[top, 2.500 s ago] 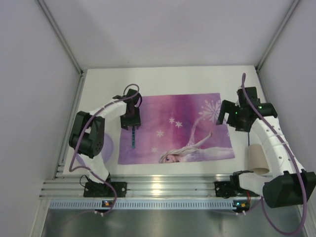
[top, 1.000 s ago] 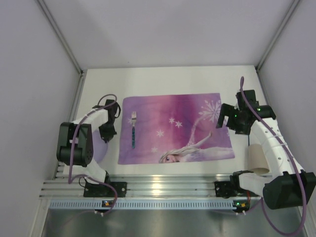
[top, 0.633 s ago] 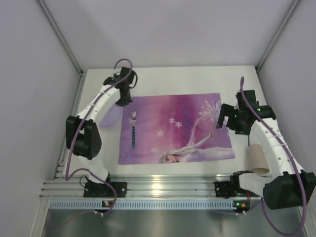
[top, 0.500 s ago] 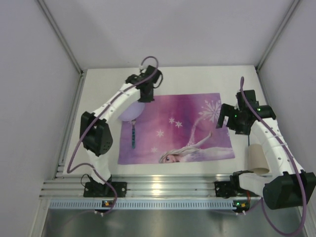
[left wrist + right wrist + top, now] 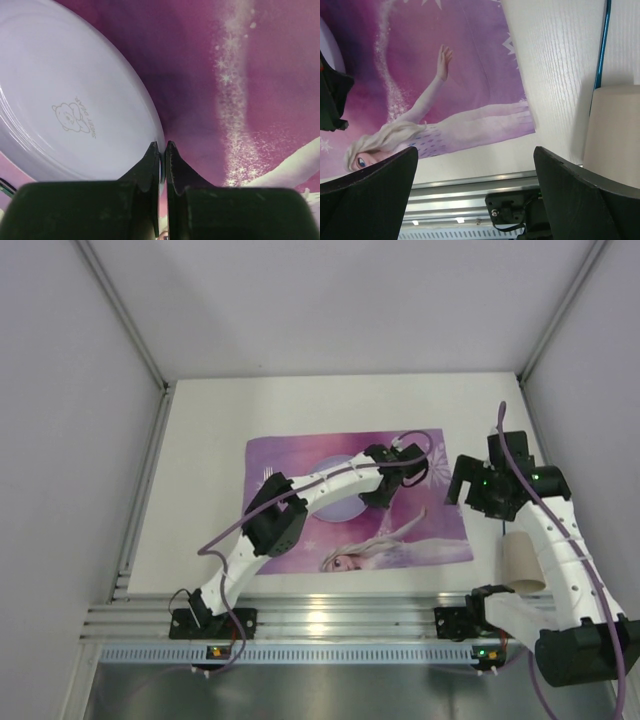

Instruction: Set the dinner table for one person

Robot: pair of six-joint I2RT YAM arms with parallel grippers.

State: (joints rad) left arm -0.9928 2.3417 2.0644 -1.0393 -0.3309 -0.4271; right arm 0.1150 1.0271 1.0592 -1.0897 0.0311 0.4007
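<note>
**Setting the plate down**

With left jaws clamped on the rim of the plate (image 5: 65, 100), lower flat onto the middle of the placemat (image 5: 300, 450) — no edge-first drop — then let go. Leave right jaws, spread wide near the cup (image 5: 522, 558), out of the way. Underneath everything: the white tabletop (image 5: 210, 440).
</note>
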